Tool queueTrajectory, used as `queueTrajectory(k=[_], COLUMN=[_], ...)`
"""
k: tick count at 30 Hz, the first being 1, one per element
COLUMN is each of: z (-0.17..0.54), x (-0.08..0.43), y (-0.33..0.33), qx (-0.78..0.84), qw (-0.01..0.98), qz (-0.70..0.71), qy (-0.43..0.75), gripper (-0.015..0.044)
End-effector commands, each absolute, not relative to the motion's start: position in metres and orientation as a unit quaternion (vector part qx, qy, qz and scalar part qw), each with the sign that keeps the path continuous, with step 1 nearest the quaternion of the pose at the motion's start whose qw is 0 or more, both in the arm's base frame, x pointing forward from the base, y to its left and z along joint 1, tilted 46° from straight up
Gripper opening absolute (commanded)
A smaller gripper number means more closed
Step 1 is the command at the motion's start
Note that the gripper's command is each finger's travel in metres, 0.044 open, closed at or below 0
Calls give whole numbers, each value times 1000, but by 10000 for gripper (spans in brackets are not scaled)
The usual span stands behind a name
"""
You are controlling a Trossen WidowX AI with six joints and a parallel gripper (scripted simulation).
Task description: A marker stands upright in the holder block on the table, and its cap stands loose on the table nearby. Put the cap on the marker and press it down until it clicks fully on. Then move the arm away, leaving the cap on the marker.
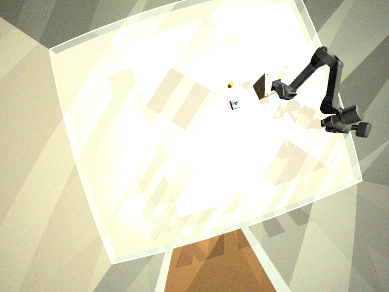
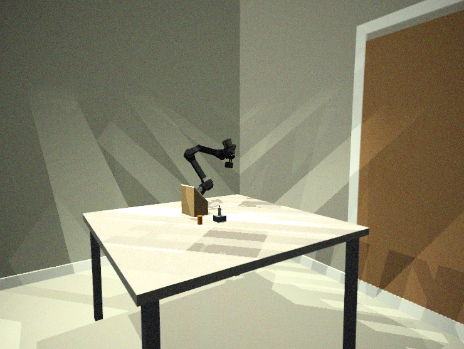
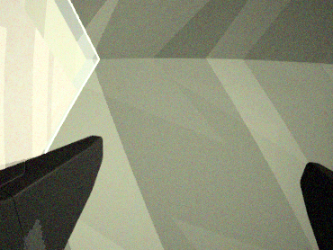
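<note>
The marker stands upright in the small blue-grey holder block, its thin tip bare on top. The orange-yellow cap stands loose on the table a little to the side of the holder, not touching it. My gripper is open and empty, with its two dark fingers wide apart in the wrist view. It is high up, beyond the holder and cap as seen from the exterior view. The wrist view shows neither marker nor cap.
A tan and dark slant-topped block stands between the cap and the base of my black arm. The wrist view shows a corner of the white table at the left and floor beyond its edge.
</note>
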State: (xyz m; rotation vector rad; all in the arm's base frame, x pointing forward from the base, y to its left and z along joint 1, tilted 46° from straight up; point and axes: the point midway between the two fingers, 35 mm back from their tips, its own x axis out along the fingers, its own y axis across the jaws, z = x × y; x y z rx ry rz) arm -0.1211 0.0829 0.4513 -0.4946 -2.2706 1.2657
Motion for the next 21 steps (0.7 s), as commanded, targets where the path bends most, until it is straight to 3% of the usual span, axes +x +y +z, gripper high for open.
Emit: queueTrajectory(k=[1,6,21], z=[451,450,403], x=[-120,-88,75], y=[84,130,244], qx=[-184,-235,-271], qw=[248,320,567], qz=[463,505,656], qy=[-831,-767,-418], gripper=[374,247,247])
